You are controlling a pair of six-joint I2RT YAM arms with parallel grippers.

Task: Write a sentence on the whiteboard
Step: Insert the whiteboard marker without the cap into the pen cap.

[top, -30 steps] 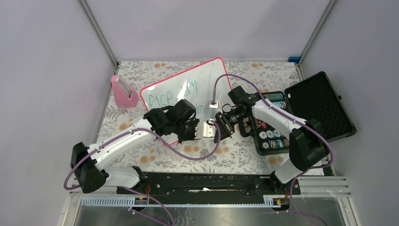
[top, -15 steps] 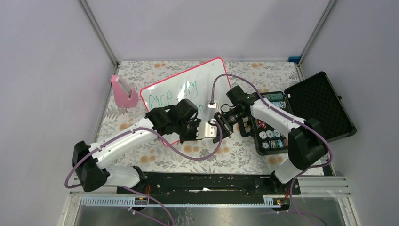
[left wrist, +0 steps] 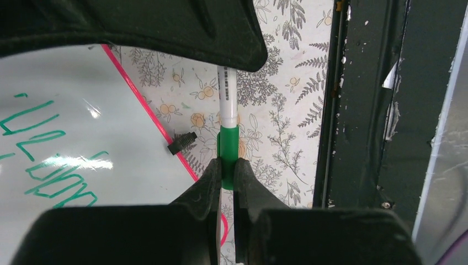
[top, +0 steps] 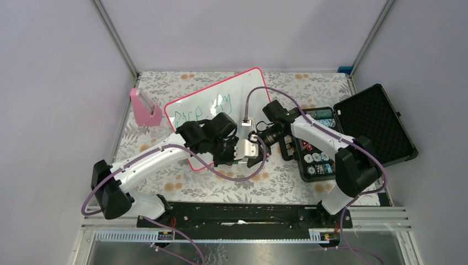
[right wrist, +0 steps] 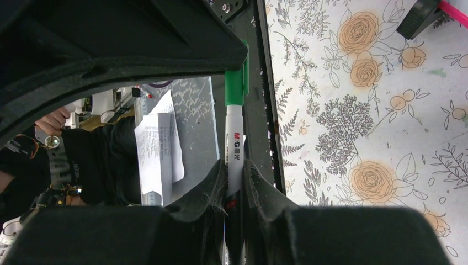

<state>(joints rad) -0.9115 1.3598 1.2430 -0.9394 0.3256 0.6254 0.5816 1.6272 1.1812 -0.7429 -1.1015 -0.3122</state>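
We see both arms meet over the flowery cloth [top: 287, 176], just by the near edge of the whiteboard [top: 243, 88]. The left pincer [left wrist: 228, 168] is squeezed tight on the green cap [left wrist: 228, 143]. The right pincer [right wrist: 234, 170] is squeezed tight on the white body of the pen [right wrist: 234, 132]. The cap sits on the end of the pen, so the two pincers hold one straight stick between them.

The whiteboard lies flat and turned a bit, in the middle of the table. The green words [top: 186, 116] are on its left part. A small black thing [left wrist: 182, 143] touches the pink frame; it may be a clip, but we cannot tell. The black case [top: 375, 121] lies open on the right.
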